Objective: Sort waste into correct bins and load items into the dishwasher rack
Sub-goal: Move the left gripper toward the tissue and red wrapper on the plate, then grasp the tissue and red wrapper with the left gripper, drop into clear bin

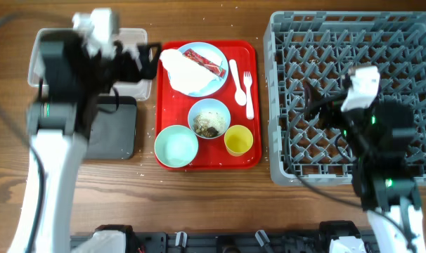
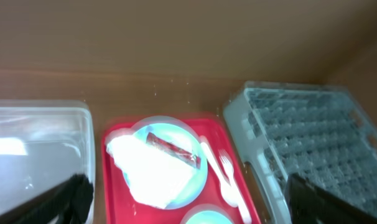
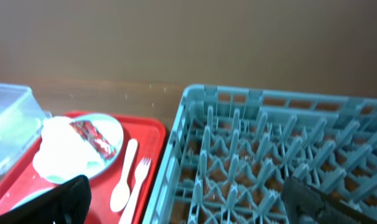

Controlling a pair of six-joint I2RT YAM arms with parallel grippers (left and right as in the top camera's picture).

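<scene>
Just to the right of your left gripper (image 1: 144,57) sits the pale blue plate (image 1: 216,84). The white napkin (image 1: 183,74) and the red wrapper (image 1: 204,61) lie on it. This gripper hangs over the edge of the clear tub (image 1: 137,36), and its fingers (image 2: 67,199) are wide apart, holding nothing. Your right gripper (image 1: 313,105) is over the grey rack (image 1: 283,42), also wide apart and holding nothing. The spoon (image 1: 234,74) and fork (image 1: 248,91) lie to its left on the red tray (image 1: 213,161).

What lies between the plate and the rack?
A white spoon and fork lie side by side on the red tray, between the plate and the rack. The overhead view shows this best.
</scene>
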